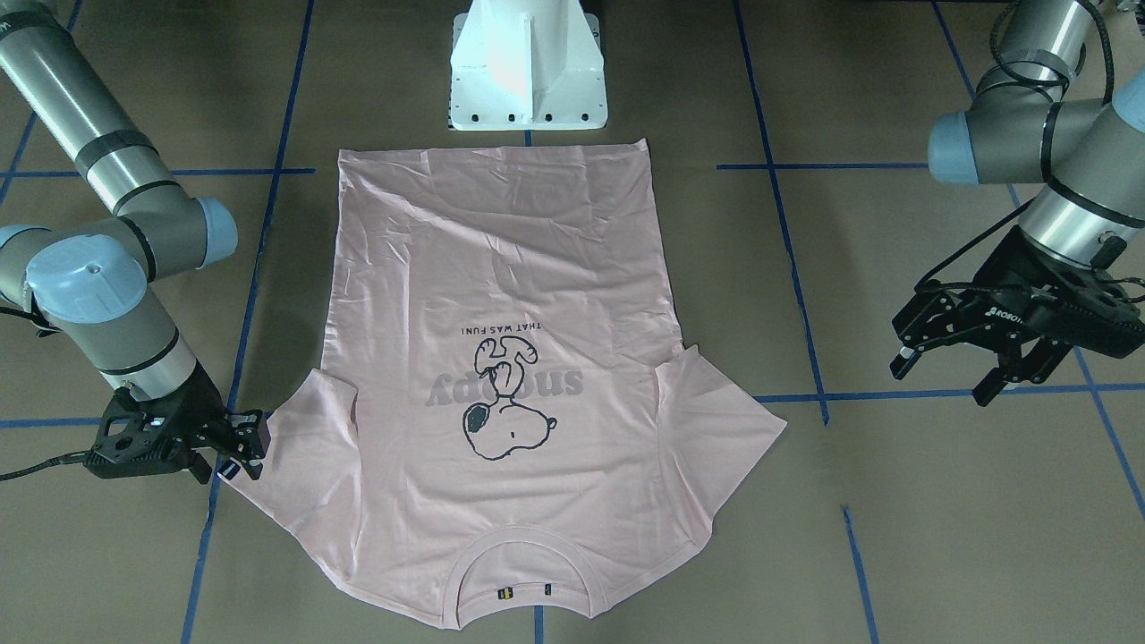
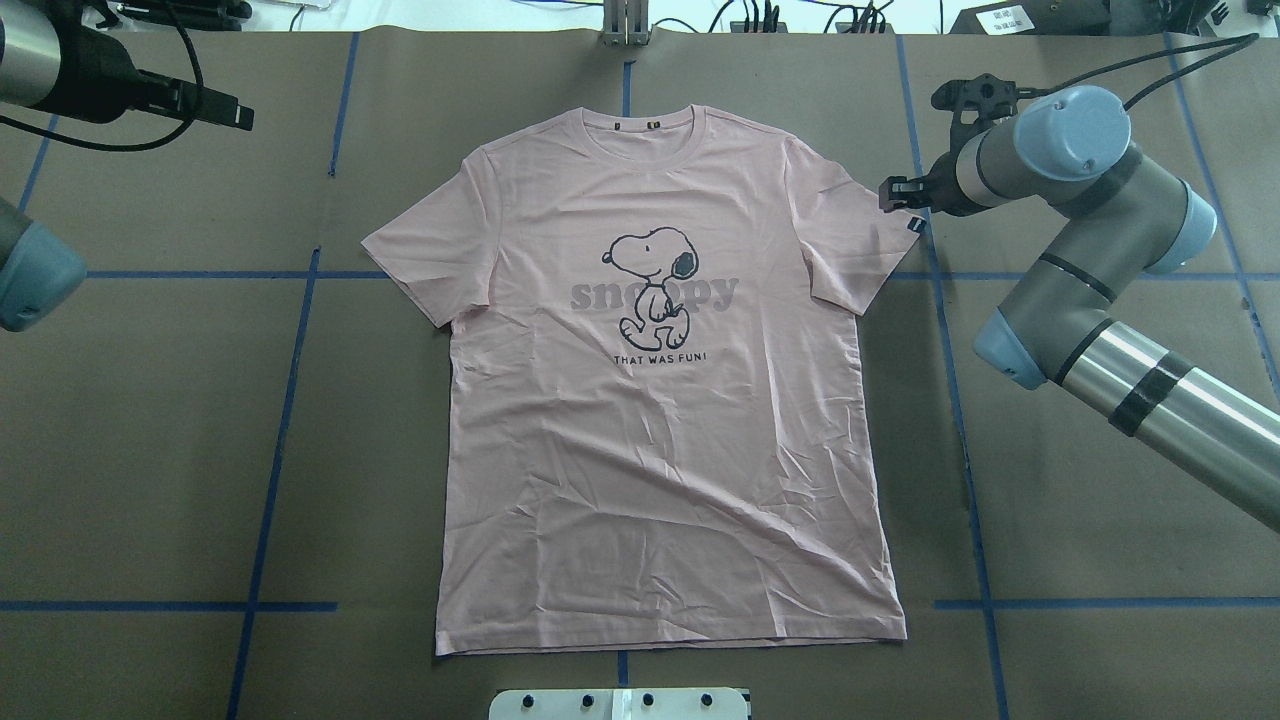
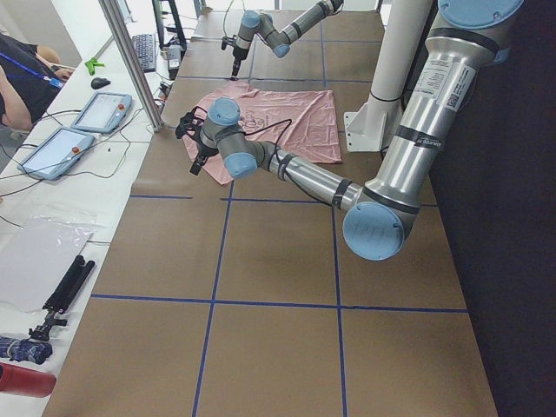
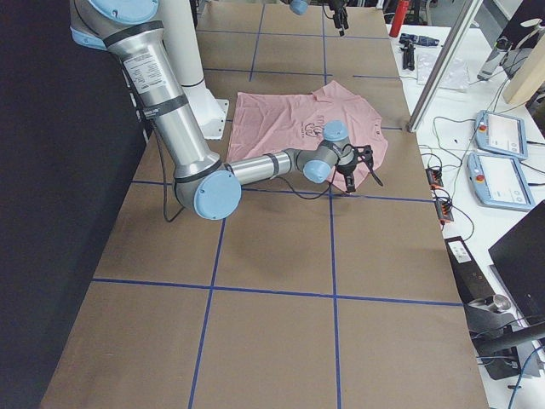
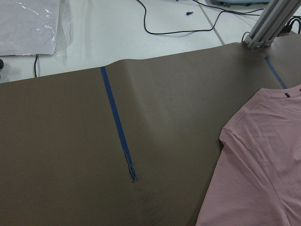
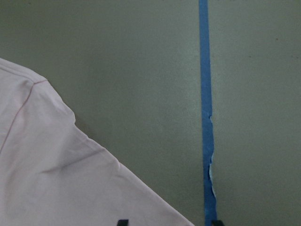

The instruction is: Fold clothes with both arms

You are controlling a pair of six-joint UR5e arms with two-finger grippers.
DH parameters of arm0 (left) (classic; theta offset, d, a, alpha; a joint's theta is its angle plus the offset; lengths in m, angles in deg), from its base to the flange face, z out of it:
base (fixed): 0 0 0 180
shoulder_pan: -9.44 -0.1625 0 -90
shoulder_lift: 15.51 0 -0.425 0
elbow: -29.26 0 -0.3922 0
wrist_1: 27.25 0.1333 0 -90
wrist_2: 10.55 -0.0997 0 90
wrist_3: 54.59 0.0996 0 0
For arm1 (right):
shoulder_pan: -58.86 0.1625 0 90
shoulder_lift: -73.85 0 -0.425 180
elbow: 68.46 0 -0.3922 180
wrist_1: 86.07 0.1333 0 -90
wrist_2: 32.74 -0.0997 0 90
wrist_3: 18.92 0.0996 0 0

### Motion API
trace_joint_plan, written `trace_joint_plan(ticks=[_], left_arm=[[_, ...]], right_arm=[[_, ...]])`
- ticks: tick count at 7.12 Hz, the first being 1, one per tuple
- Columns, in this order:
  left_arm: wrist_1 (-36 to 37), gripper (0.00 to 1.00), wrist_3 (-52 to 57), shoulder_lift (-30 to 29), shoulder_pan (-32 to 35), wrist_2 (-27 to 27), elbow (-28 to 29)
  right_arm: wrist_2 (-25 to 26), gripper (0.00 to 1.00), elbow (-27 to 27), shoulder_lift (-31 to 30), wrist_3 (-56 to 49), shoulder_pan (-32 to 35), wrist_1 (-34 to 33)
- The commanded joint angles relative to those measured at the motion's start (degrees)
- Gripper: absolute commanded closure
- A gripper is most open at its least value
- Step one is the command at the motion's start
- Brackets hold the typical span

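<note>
You have the T-shirt [image 2: 660, 430] lying flat and print-up in the middle of the table [image 2: 150, 450]. Its collar points away from the robot's base [image 1: 528, 80] and both sleeves are spread out. Your right gripper [image 1: 240, 450] sits low at the tip of one sleeve [image 1: 300, 452]. Its jaws are spread wide with nothing clamped, and the sleeve's corner lies between them, beside a blue tape line [image 6: 204, 117]. Your left gripper [image 1: 946, 376] hangs over the table well apart from the shirt, jaws apart and empty.
</note>
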Motion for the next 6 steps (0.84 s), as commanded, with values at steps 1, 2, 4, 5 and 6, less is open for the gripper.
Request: trace_joint_plan(ticks=[1, 2, 4, 5, 6], left_arm=[[0.0, 0.0, 0.1, 0.1, -0.2, -0.1, 0.0], [0.0, 0.0, 0.1, 0.1, -0.2, -0.1, 0.1], [0.0, 0.0, 0.2, 0.1, -0.2, -0.1, 0.1], [0.0, 0.0, 0.2, 0.1, -0.2, -0.1, 0.1], [-0.1, 0.0, 0.3, 0.1, -0.2, -0.1, 0.1]], right_arm=[[1.0, 0.38, 0.1, -0.7, 0.4, -0.8, 0.4], [1.0, 0.4, 0.1, -0.8, 0.4, -0.8, 0.2], [1.1, 0.46, 0.6, -0.7, 0.3, -0.8, 0.0], [1.0, 0.55, 0.7, -0.7, 0.3, -0.8, 0.0], [1.0, 0.63, 0.9, -0.6, 0.4, -0.8, 0.0]])
